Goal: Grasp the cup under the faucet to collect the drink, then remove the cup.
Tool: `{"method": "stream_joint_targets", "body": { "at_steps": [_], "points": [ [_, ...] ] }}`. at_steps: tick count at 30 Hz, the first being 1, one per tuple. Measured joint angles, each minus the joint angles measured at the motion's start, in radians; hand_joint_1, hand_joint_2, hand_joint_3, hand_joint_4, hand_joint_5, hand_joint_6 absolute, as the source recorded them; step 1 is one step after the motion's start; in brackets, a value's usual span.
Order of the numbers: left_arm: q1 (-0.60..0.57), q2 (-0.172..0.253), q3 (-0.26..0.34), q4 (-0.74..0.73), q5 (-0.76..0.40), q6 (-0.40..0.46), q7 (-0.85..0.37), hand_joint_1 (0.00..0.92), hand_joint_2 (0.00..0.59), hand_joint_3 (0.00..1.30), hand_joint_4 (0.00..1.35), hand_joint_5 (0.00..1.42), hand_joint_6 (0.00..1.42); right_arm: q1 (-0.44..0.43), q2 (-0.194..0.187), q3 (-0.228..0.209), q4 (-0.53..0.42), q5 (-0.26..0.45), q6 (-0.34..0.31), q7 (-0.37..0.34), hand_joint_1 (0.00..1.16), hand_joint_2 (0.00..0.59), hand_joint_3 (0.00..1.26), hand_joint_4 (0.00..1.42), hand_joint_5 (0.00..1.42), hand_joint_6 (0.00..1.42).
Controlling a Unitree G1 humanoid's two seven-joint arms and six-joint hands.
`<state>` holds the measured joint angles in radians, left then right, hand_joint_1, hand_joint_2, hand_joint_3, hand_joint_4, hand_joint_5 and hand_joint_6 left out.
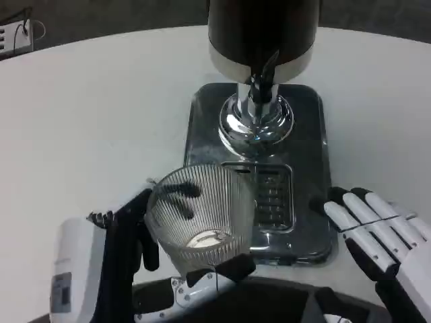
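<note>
While my left hand point(145, 259) holds the ribbed clear cup point(200, 217), its dark fingers wrapped round the wall from the nine o'clock side, the cup sits at about seven o'clock from the faucet point(261, 86), over the near edge of the steel drip tray point(306, 145) and short of the grille point(271, 196). I can't tell whether its base rests on the tray or hangs just above it. My right hand point(377, 232) lies at four o'clock on the desk point(101, 121), fingers straight and spread, holding nothing, its tips just beside the tray's corner. I judge this to be the carrying step, with the cup gripped but not under the spout. Next I'd push it toward one o'clock, keeping it upright, until the mouth sits beneath the faucet.
</note>
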<state>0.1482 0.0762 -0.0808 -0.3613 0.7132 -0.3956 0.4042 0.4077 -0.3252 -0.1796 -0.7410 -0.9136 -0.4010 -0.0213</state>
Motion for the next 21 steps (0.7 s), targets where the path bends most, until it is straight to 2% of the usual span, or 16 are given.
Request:
{"method": "stream_joint_targets", "body": {
  "at_steps": [2,9,12,21],
  "points": [
    [-0.042,0.014,0.023,0.043,-0.002,0.000,0.005,0.825,0.000,1.07,1.13,1.24,1.39,0.004,0.002,-0.002,0.000,0.000,0.000,0.000,0.20,0.493,0.10,0.06,0.07,0.16],
    [-0.156,0.043,0.037,0.168,0.003,-0.001,0.030,0.825,0.000,1.07,1.13,1.24,1.39,0.025,0.004,-0.038,-0.003,0.005,0.002,-0.004,0.20,0.493,0.10,0.06,0.07,0.16],
    [-0.237,0.055,0.038,0.259,0.010,0.004,0.059,0.829,0.000,1.07,1.13,1.24,1.39,0.027,0.004,-0.051,-0.003,0.009,0.004,-0.007,0.20,0.493,0.10,0.06,0.07,0.16],
    [-0.425,0.080,0.009,0.488,0.047,0.015,0.140,0.833,0.000,1.07,1.13,1.24,1.39,0.021,0.007,-0.054,-0.002,0.010,0.015,-0.010,0.20,0.493,0.10,0.06,0.07,0.16]
  ]
}}
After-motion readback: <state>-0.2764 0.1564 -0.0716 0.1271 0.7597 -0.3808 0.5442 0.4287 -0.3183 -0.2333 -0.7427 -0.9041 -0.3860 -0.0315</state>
